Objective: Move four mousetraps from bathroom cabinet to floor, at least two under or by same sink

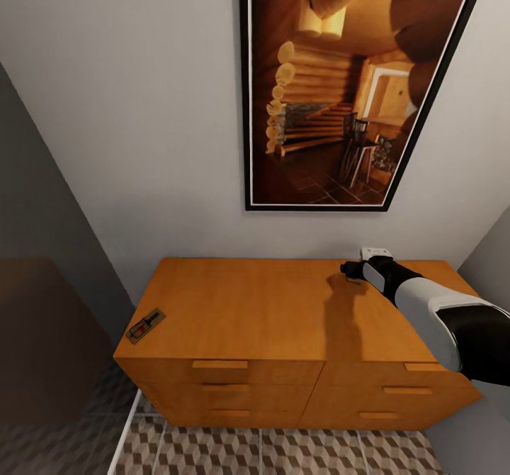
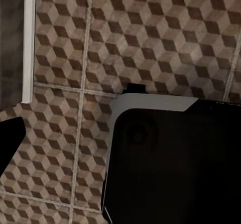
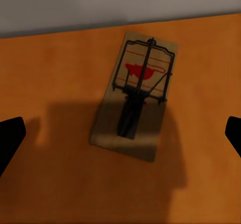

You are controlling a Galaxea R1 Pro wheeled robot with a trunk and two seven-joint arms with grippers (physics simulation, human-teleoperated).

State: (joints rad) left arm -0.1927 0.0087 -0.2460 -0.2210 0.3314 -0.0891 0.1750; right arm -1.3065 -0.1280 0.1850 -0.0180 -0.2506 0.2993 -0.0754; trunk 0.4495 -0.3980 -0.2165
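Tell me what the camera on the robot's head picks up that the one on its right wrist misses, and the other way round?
Head view alone: the whole cabinet with its drawer fronts, a framed cabin picture on the wall above it, a second mousetrap at the cabinet top's left front corner, patterned bathroom floor, and the right arm reaching to the back of the top.

Right wrist view alone: a close mousetrap with its dark wire bar and red mark, lying flat between the spread jaws.

Both: the orange cabinet top and grey wall.
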